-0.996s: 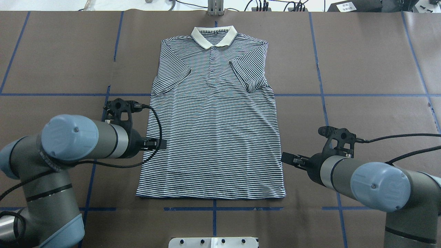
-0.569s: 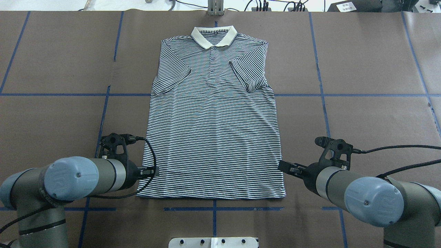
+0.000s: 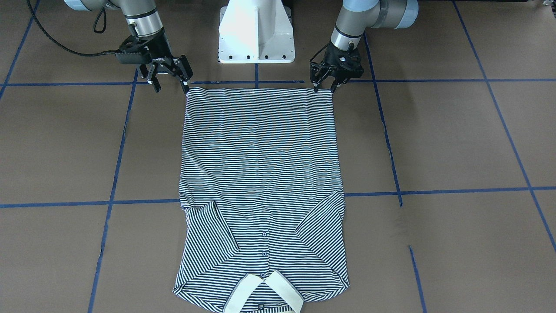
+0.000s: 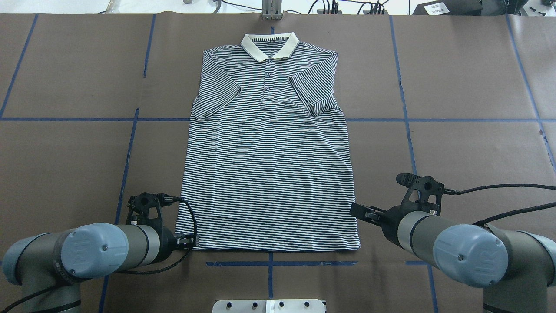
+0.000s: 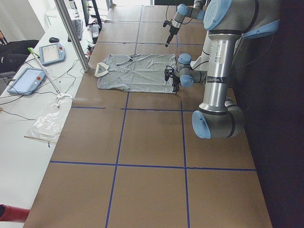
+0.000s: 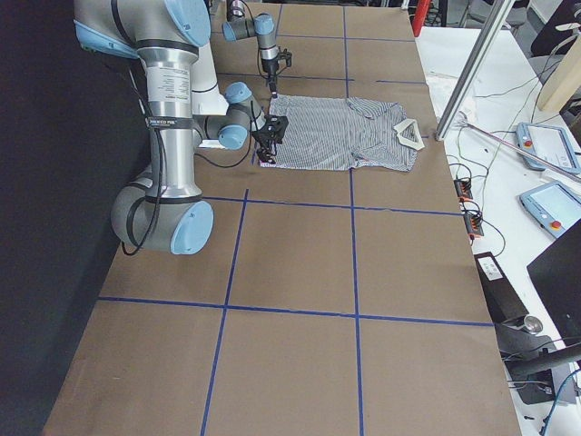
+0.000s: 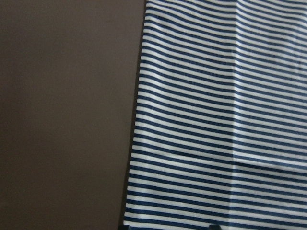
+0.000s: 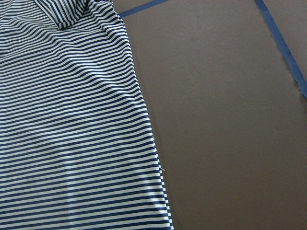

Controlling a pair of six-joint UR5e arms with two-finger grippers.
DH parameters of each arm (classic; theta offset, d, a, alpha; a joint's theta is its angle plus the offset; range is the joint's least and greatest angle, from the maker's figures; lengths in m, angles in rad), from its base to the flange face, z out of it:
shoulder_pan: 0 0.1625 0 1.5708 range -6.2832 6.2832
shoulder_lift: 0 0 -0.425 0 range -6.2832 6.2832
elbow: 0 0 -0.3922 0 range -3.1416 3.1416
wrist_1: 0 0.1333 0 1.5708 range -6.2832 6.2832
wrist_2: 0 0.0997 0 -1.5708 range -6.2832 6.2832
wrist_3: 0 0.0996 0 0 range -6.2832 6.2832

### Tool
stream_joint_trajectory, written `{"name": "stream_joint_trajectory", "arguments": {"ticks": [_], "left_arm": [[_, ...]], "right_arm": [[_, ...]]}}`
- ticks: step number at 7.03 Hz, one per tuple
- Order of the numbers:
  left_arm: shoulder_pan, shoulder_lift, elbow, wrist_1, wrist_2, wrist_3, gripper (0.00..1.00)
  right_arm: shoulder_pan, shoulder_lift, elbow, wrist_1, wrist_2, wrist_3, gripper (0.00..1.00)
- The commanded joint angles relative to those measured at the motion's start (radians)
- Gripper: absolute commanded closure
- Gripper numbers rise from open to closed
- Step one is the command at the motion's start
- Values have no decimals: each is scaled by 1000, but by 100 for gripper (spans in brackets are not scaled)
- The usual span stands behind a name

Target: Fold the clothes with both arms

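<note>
Both sets of jaws are standing open, front view: the black two-finger right gripper [image 3: 170, 84] spread wide, the black two-finger left gripper [image 3: 324, 87] narrower, each hanging near a hem corner of the navy-and-white striped, cream-collared polo shirt [image 3: 260, 165] lying flat on the brown paper-covered table [image 3: 456, 143]. Overhead, the hem is lying nearest the robot, collar far.

Brown table [image 4: 469, 65] gridded with blue tape [image 4: 65, 119]; white bench [image 5: 14, 142] alongside holds tablets [image 5: 52, 53].

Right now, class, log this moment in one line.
polo shirt: flat, sleeves folded in | left fingers: open at hem corner | right fingers: open at hem corner
</note>
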State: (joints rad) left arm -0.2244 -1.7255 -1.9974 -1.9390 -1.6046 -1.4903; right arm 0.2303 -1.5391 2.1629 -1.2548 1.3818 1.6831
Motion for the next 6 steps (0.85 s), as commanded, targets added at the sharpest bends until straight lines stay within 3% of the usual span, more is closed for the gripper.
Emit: {"name": "stream_joint_trajectory", "arguments": {"ticks": [1, 6], "left_arm": [[7, 1, 8, 0, 0, -1, 41], [5, 17, 3, 6, -3, 5, 42]], "right_arm": [[0, 1, 0, 2, -9, 1, 2], [-3, 2, 0, 2, -17, 1, 2]]}}
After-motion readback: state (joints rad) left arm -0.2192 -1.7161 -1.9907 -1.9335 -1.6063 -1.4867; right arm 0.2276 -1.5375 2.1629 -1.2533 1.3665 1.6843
